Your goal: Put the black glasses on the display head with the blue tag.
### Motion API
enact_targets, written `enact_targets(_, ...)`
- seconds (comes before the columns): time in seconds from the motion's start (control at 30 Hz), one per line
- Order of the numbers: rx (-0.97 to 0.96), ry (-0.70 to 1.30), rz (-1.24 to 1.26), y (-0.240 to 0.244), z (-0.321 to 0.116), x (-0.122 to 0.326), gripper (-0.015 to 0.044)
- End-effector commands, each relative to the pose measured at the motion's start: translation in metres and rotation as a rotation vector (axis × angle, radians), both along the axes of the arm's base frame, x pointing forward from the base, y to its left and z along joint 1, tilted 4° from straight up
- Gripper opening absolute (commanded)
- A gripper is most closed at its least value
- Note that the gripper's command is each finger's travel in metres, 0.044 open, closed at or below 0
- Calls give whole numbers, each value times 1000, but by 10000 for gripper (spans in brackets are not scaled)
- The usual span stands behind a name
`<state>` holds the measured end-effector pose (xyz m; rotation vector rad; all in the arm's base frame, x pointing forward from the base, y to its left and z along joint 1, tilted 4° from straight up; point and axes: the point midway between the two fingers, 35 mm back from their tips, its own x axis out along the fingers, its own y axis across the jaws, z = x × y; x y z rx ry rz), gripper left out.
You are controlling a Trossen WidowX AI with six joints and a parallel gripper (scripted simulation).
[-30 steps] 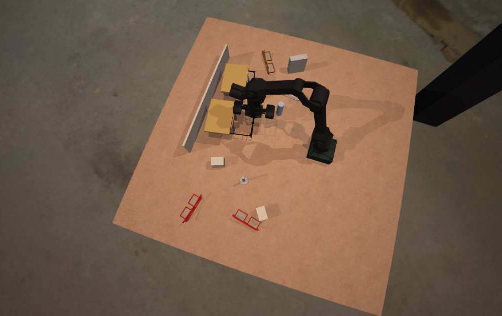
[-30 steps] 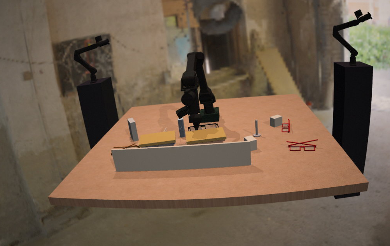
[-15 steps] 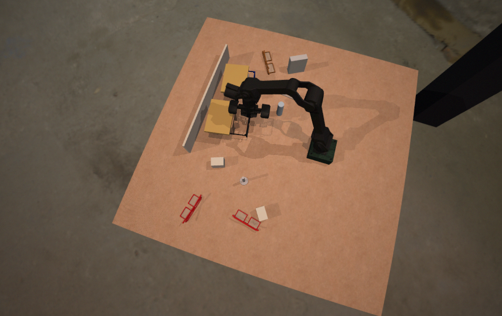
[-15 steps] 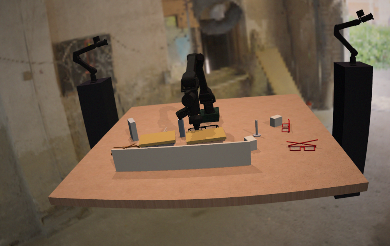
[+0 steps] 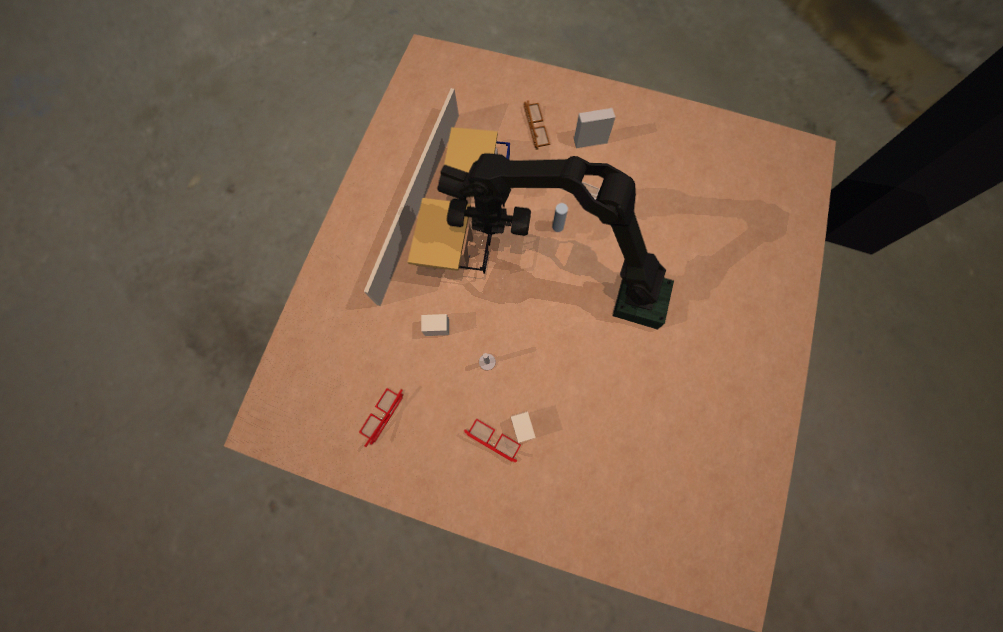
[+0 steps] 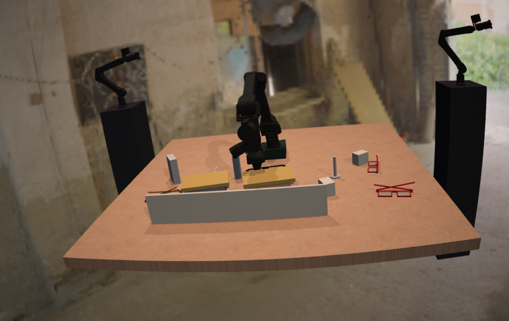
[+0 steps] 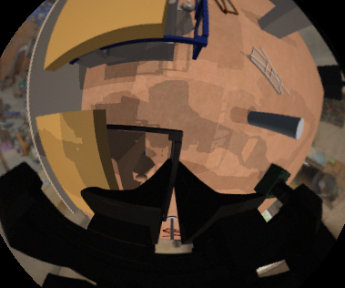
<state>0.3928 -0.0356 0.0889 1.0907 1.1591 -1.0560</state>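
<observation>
My gripper (image 5: 489, 229) (image 6: 257, 168) (image 7: 172, 162) points down, shut on the front frame of the black glasses (image 5: 486, 255) (image 7: 176, 146). The glasses hang in front of the nearer display head, under a yellow slab (image 5: 434, 235) (image 6: 268, 178) (image 7: 67, 155). A small blue patch shows on this head's dark face in the wrist view. One temple reaches back beneath the slab edge; its end, the ears and bridge contact are hidden. The other head, under a second yellow slab (image 5: 471, 145) (image 6: 205, 181) (image 7: 113, 23), wears blue glasses (image 5: 508, 150) (image 7: 200, 23).
A long grey wall (image 5: 413, 196) (image 6: 240, 207) stands behind both heads. A grey cylinder (image 5: 559, 218) (image 6: 237, 168) (image 7: 272, 124) stands near the arm. A grey box (image 5: 594, 129), a white block (image 5: 434, 323), a small stand (image 6: 334, 167), brown glasses and red glasses are farther off.
</observation>
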Motion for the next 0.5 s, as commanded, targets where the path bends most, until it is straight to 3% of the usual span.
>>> enact_targets(0.0,-2,3,-5,0,-1,5,0)
enact_targets(0.47,-2,2,-5,3,0,21,0)
